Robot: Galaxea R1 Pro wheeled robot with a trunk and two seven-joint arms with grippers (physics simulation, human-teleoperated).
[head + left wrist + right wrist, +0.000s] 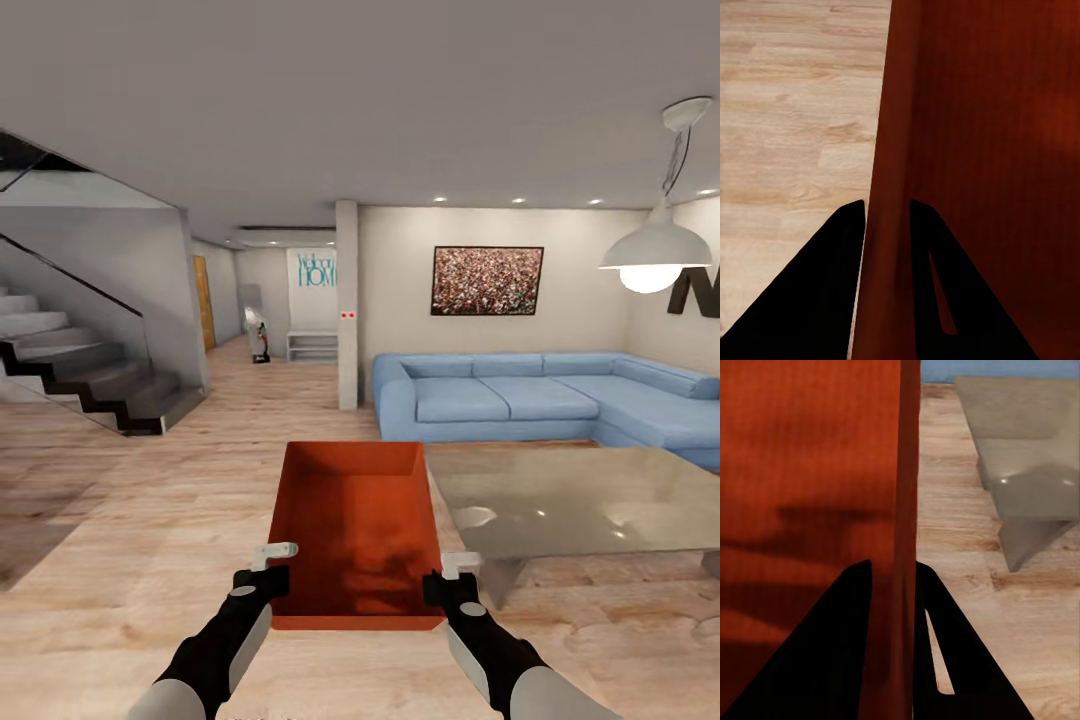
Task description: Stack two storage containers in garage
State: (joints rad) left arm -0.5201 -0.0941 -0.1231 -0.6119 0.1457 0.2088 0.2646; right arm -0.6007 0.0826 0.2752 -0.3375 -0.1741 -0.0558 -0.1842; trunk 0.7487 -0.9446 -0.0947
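I hold one red-orange open-top storage container level in front of me, above the light wood-plank floor of the living room. My left gripper is shut on its left wall near the close corner. My right gripper is shut on its right wall. In the left wrist view the gripper has the thin wall of the container between its dark fingers. The right wrist view shows that gripper pinching the container wall the same way. The container is empty. The garage is out of view.
A low glass coffee table stands close on my right, with a strip of floor showing between it and the container. Behind it is a blue corner sofa. A pillar and a hallway lie ahead, with stairs at left. Open wood floor spreads to the left.
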